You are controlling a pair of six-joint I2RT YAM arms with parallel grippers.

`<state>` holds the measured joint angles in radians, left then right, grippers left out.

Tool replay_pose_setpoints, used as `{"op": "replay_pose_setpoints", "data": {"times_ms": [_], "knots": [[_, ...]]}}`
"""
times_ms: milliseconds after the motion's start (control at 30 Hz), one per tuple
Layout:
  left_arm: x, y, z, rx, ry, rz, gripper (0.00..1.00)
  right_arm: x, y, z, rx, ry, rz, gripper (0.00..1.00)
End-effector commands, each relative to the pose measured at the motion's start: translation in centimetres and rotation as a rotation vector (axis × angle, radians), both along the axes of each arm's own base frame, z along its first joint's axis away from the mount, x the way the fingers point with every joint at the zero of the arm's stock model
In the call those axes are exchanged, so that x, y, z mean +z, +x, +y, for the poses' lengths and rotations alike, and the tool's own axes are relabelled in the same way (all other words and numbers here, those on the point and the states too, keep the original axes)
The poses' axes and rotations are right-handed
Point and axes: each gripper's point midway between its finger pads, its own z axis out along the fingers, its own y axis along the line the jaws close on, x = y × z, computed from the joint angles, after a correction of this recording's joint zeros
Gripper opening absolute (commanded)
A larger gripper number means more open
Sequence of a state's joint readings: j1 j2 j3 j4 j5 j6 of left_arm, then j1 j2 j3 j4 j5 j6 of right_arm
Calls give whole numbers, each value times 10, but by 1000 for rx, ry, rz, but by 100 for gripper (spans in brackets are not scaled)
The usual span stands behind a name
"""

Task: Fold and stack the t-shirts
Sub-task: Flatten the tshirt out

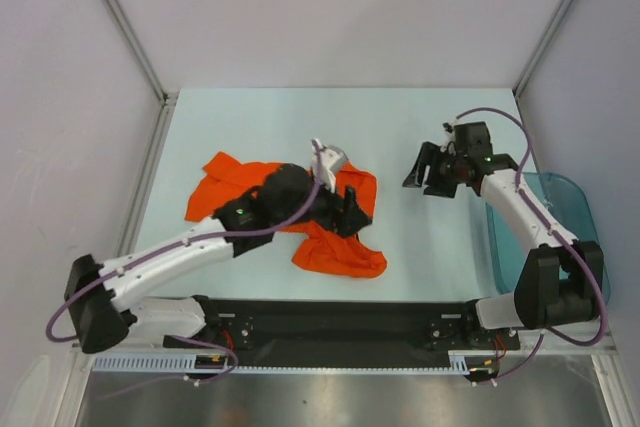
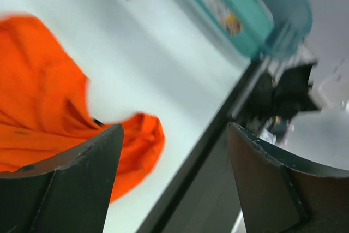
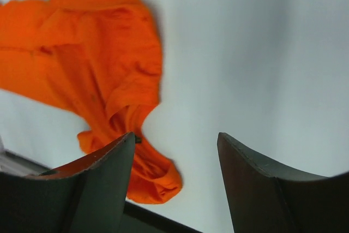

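Note:
One bright orange t-shirt point(image 1: 330, 247) lies crumpled in the middle of the pale table, partly hidden under my left arm. It also shows in the left wrist view point(image 2: 38, 107) and the right wrist view point(image 3: 98, 69). My left gripper point(image 1: 352, 212) is open and empty, hovering over the shirt's right side; its jaws stand wide apart point(image 2: 174, 151). My right gripper point(image 1: 425, 175) is open and empty above bare table to the right of the shirt, jaws wide apart point(image 3: 174, 145).
A translucent teal bin point(image 1: 555, 237) stands at the right edge, beside the right arm's base; it also shows in the left wrist view point(image 2: 256, 15). A black rail point(image 1: 330, 322) runs along the near edge. White walls close in the table.

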<state>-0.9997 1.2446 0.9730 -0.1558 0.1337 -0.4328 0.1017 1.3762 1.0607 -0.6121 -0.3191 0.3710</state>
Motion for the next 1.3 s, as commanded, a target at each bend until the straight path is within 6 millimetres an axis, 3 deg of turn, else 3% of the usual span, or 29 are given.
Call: {"op": "replay_pose_setpoints", "data": {"times_ms": [0,167,233,267,333,367,400,533,633,700,767,1033,1067,1100,1167,1267], "knots": [[49,31,46,153,-33,-83,82,-4,-6,50,149,84,2,68],[22,79,150,548,75,-1,79,-18,-36,113,290,92,54,69],[16,87,190,682,111,7,76,-21,-45,125,308,88,64,69],[6,96,220,781,125,33,74,-25,-50,130,320,82,73,69],[-1,101,247,859,99,68,70,-31,-61,142,344,64,92,69],[-7,104,270,956,112,90,70,-39,-61,142,319,46,118,69],[-10,104,278,996,136,97,69,-43,-60,144,306,38,133,68],[-28,108,283,1026,135,140,73,-56,-44,163,317,-34,136,67],[-54,109,283,1019,149,243,75,-59,-16,172,282,-110,105,64],[-70,105,272,955,139,333,75,-79,-9,158,197,-217,175,62],[-77,102,267,926,131,369,75,-78,-1,161,172,-222,162,63],[-77,86,261,909,60,376,75,-113,23,130,15,-233,206,64],[-79,85,262,912,61,377,75,-116,28,129,15,-229,193,61],[-79,83,263,916,66,379,75,-119,34,123,3,-234,194,48],[-79,81,264,925,66,379,75,-129,42,118,0,-233,202,33],[-77,82,266,937,66,376,75,-144,52,107,-10,-249,224,28]]}}
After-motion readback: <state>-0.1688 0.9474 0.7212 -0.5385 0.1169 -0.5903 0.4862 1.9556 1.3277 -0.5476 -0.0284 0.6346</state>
